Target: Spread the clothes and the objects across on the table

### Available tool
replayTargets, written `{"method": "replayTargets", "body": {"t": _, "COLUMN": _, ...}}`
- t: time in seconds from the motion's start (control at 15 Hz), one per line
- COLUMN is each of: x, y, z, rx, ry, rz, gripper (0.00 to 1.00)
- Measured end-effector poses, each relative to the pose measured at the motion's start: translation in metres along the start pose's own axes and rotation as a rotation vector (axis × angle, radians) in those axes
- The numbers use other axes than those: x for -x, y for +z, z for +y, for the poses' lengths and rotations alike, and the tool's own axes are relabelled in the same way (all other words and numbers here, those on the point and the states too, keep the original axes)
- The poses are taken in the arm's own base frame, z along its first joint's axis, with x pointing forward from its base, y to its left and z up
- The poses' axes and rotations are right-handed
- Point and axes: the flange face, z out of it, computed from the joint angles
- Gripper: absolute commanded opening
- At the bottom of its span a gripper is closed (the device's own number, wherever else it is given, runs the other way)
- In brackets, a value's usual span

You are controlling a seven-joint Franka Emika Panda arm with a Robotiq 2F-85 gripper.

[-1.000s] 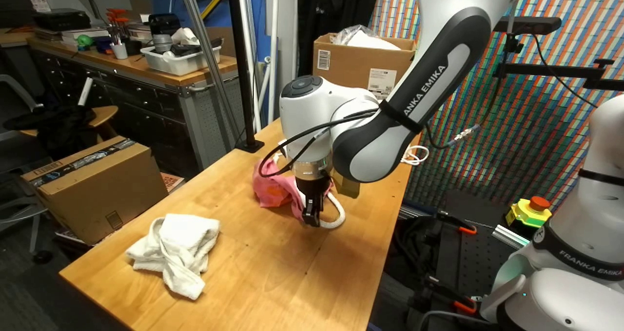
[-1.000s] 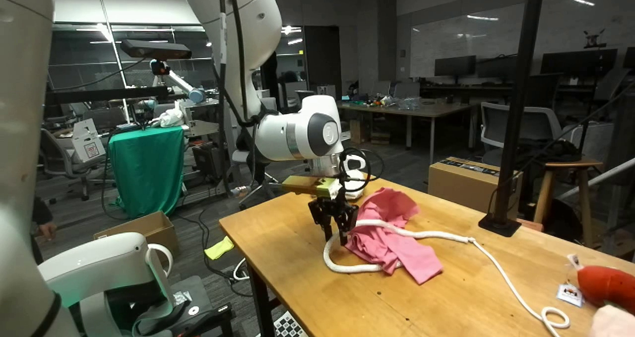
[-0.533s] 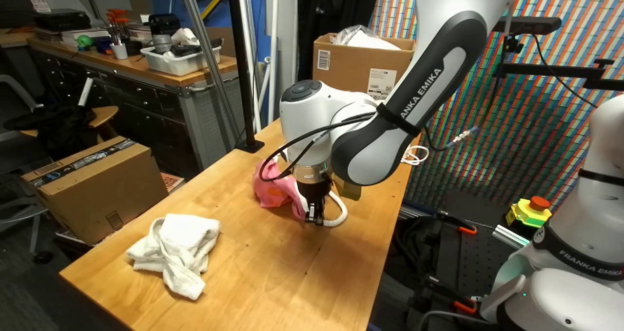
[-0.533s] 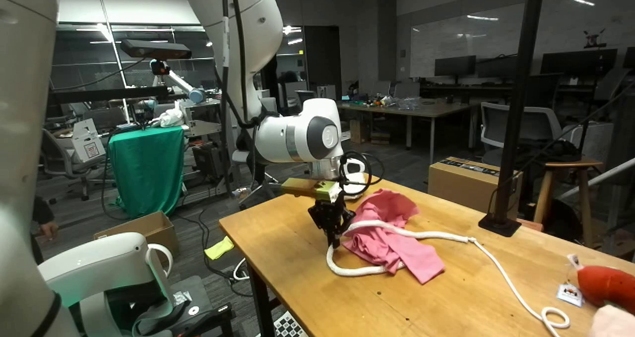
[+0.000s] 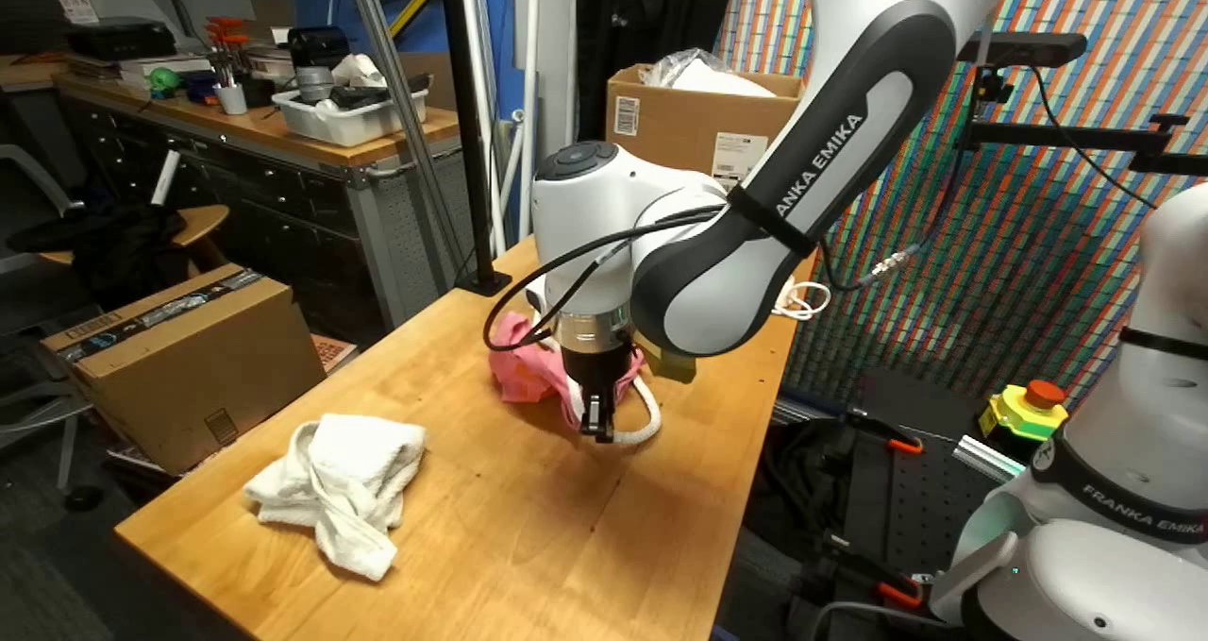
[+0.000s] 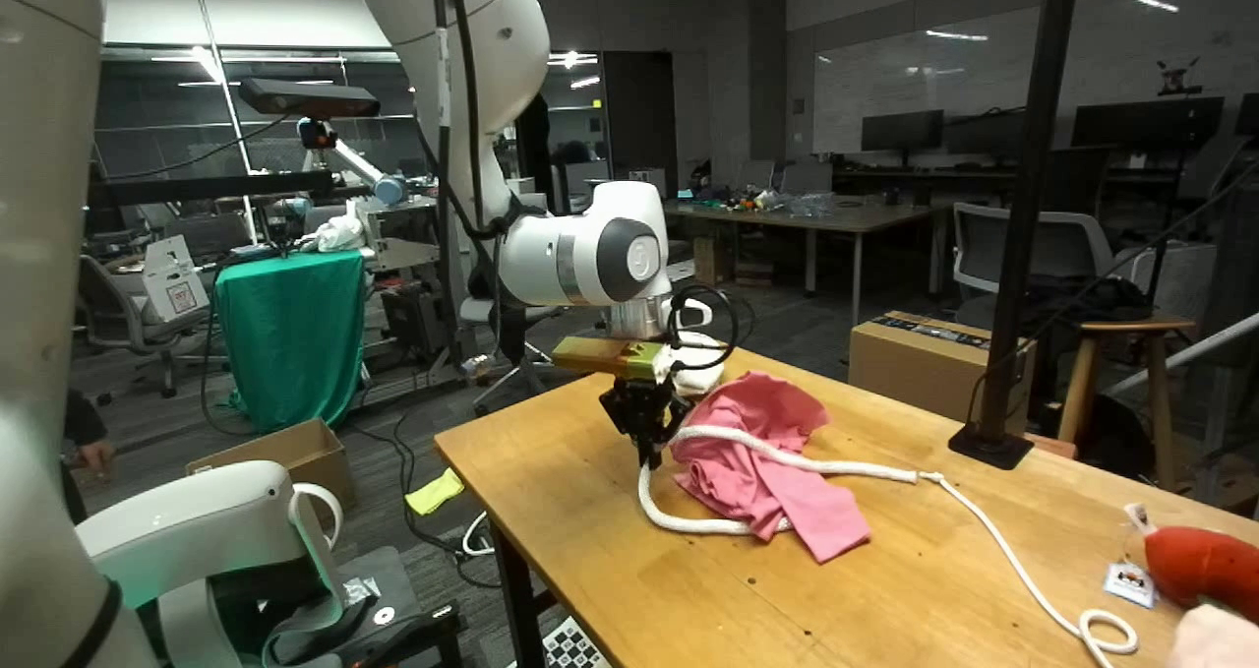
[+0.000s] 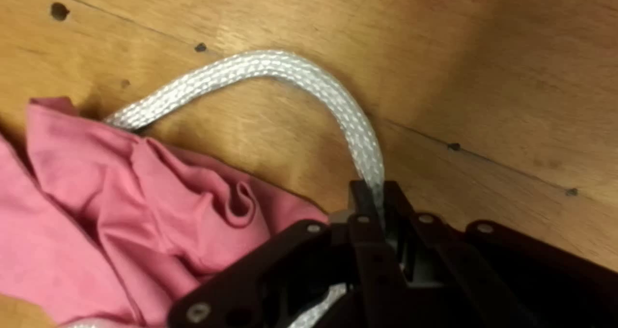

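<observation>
One white rope (image 7: 275, 64), pinched beside a pink cloth (image 7: 145, 212)

My gripper (image 7: 378, 192) was clenched on the rope just beside the cloth, likely because that bare stretch gave clean purchase. One run crossed over the cloth, another went beneath, so I expected a tug could drag both along the table (image 5: 528, 528). The white towel (image 5: 344, 476) lay bunched, well apart, likely to leave it room for unfolding. Farther off sat a red object (image 6: 1205, 562), near the rope's small loop.

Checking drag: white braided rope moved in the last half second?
Yes; in an exterior view, the rope's gripped loop shifted slightly left, away from the upright black post.
</observation>
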Motion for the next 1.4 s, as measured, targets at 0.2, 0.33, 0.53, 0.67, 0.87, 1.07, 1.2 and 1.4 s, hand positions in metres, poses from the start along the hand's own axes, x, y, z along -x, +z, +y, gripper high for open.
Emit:
{"method": "replayTargets", "body": {"t": 0.2, "x": -0.008, "y": -0.023, "z": -0.015, "rx": -0.019, "ry": -0.073, "rz": 0.044, "gripper": 0.07}}
{"method": "replayTargets", "body": {"t": 0.33, "x": -0.013, "y": -0.04, "z": -0.026, "rx": -0.024, "ry": -0.124, "rz": 0.078, "gripper": 0.07}}
{"method": "replayTargets", "body": {"t": 0.53, "x": -0.018, "y": -0.067, "z": -0.04, "rx": -0.025, "ry": -0.188, "rz": 0.129, "gripper": 0.07}}
{"method": "replayTargets", "body": {"t": 0.67, "x": -0.021, "y": -0.085, "z": -0.046, "rx": -0.025, "ry": -0.22, "rz": 0.161, "gripper": 0.07}}
{"method": "replayTargets", "body": {"t": 0.87, "x": -0.022, "y": -0.105, "z": -0.054, "rx": -0.037, "ry": -0.276, "rz": 0.199, "gripper": 0.07}}
{"method": "replayTargets", "body": {"t": 1.07, "x": -0.022, "y": -0.119, "z": -0.063, "rx": -0.044, "ry": -0.333, "rz": 0.225, "gripper": 0.07}}
{"method": "replayTargets", "body": {"t": 1.2, "x": -0.021, "y": -0.129, "z": -0.07, "rx": -0.051, "ry": -0.371, "rz": 0.243, "gripper": 0.07}}
{"method": "replayTargets", "body": {"t": 1.4, "x": -0.019, "y": -0.145, "z": -0.081, "rx": -0.06, "ry": -0.43, "rz": 0.275, "gripper": 0.07}}
